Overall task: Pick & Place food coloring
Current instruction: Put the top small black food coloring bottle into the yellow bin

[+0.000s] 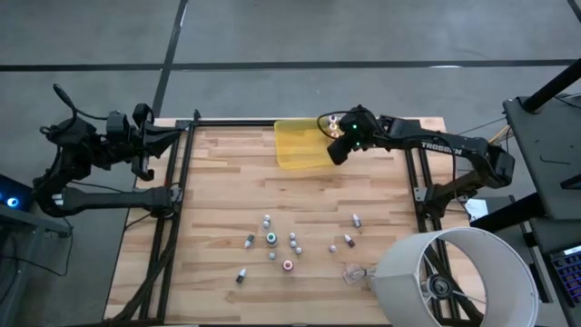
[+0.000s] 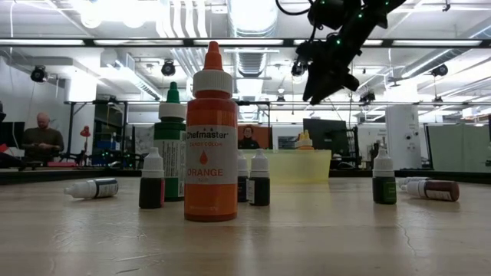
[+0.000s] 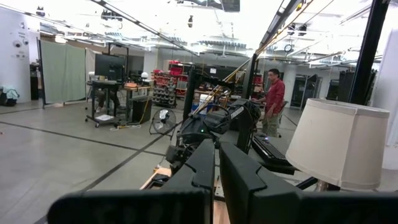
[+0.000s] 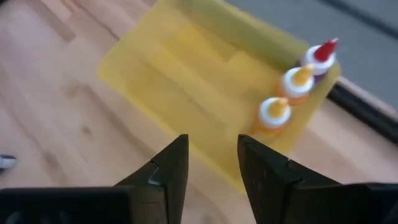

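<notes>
1. The right tool (image 1: 338, 143) hangs above the yellow tray (image 1: 295, 145) at the desk's (image 1: 227, 209) far edge. Its fingers (image 4: 168, 171) are spread and pinch nothing.
2. In the right wrist view, three bottles stand in a row along one wall of the tray (image 4: 186, 81): a red-tipped bottle (image 4: 320, 56) and two yellow-tipped bottles (image 4: 297, 81) next to it, close together.
3. The left tool (image 1: 145, 150) waits off the desk's far left corner, fingers (image 3: 199, 171) pressed together and holding nothing.
4. The remaining food coloring (image 1: 272, 241) is scattered over the near middle of the desk, well apart from the tray. Some bottles stand upright, others lie on their sides.
5. In the low view, a tall orange bottle (image 2: 210, 138) stands nearest the camera, with a green bottle (image 2: 170, 146) behind it and small dark bottles (image 2: 259, 180) around them.
6. A white lampshade (image 1: 454, 277) sits at the desk's near right corner.
7. People (image 3: 272, 99) are in the room beyond.
</notes>
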Available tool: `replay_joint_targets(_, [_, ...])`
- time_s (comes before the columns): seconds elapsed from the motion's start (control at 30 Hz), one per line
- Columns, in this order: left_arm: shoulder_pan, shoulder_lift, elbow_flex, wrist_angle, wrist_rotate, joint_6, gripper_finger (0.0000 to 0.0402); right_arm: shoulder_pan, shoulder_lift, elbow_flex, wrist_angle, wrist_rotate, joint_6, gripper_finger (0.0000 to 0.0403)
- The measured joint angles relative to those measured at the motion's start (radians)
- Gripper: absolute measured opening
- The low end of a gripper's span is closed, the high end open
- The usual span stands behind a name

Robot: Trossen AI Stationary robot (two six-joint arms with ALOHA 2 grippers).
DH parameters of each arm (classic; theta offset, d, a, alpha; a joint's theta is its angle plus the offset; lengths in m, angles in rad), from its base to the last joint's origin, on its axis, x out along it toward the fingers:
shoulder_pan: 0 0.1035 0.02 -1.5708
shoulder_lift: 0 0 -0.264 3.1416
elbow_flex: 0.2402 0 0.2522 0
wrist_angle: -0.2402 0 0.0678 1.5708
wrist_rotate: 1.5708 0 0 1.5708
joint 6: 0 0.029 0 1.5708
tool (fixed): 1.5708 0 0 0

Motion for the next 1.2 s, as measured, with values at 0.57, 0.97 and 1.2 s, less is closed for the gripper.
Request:
replay_joint_targets(0.57, [0.000, 0.000, 0.000, 0.000, 0.000, 0.000, 0.0000, 0.000, 0.041, -0.049, 0.002, -0.014, 0.188, 0.0187])
replay_joint_targets(0.97, [0.000, 0.000, 0.000, 0.000, 0.000, 0.000, 0.0000, -0.009, 0.122, -0.049, 0.062, -0.009, 0.067, 0.0182])
replay_joint_targets(1.2, [0.000, 0.000, 0.000, 0.000, 0.000, 0.000, 0.0000, -0.031, 0.155, -0.049, 0.105, -0.004, 0.053, 0.0175])
